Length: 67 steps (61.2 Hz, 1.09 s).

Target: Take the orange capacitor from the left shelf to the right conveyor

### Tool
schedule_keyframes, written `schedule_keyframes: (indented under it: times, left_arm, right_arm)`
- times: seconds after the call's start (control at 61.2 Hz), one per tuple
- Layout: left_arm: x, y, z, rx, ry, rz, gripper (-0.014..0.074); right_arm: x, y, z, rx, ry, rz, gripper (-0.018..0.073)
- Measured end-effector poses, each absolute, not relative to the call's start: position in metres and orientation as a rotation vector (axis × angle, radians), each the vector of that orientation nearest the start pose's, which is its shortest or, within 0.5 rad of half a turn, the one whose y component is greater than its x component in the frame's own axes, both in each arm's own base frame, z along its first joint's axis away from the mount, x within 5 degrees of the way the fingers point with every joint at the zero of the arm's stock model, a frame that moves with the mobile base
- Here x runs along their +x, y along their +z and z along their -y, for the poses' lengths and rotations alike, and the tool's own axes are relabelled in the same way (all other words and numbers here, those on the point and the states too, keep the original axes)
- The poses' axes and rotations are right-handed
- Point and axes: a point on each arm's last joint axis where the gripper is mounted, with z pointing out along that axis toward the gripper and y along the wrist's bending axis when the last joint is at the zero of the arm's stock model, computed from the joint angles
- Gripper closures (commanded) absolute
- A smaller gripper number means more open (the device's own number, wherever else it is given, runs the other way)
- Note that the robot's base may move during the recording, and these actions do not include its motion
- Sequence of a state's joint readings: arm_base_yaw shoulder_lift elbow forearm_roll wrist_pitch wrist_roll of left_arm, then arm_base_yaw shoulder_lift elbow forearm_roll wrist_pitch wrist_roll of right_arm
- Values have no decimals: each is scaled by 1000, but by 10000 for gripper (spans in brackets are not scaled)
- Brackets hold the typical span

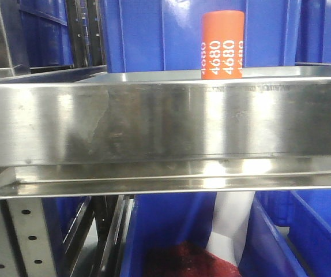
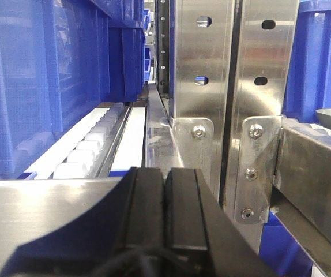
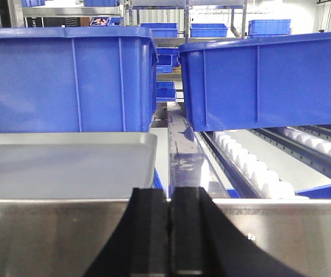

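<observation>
Left claw (image 2: 164,176): the two black fingers are pressed flat together with no gap and hold nothing; it sits low, just before a steel ledge (image 2: 38,219).
Right claw (image 3: 169,195): its fingers are likewise closed against each other and grip nothing, just in front of a steel rim (image 3: 38,231).
Shelf (image 1: 165,121): its tall shiny front lip runs across the whole front view, with a folded flange beneath it.
Lower bin (image 1: 160,231): blue, under the shelf, with something dark red and a white sheet inside.
Orange capacitor (image 1: 222,43): stands upright on the shelf behind the lip, right of centre. Only its upper part shows, with white "4680" running up its side.
Tray (image 3: 67,167): shallow and silver, beyond the right claw and to its left.
Posts (image 2: 203,86): perforated steel, bolted to a rail, to the right beyond the left claw.
Rollers (image 3: 246,164): rows of white rollers running away to the far side, right of the tray.
Blue bins (image 3: 67,81): they stand behind the tray and over the rollers; more fill the background behind the capacitor.
</observation>
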<state>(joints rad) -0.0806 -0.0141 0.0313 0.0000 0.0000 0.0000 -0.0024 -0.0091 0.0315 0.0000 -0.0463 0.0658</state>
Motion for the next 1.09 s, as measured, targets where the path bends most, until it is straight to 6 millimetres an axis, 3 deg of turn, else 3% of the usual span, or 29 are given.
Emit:
schedule_keyframes:
  times: [0.523,0.784,0.899,1.095]
  left_arm:
    - [56,203,5,60,-65,-1500,701]
    - [56,203,5,60,-65,-1500,701]
    - [56,203,5,60,-65,-1500,701]
    - [56,203,5,60,-65,-1500,701]
  right_arm:
    - [56,209,0,49,52,-1441,503]
    - [50,232,0,101,147,-1179,503]
    - [45,256,-1,94,163,-1171,503]
    - [32,339,1,97,132,-1226,505]
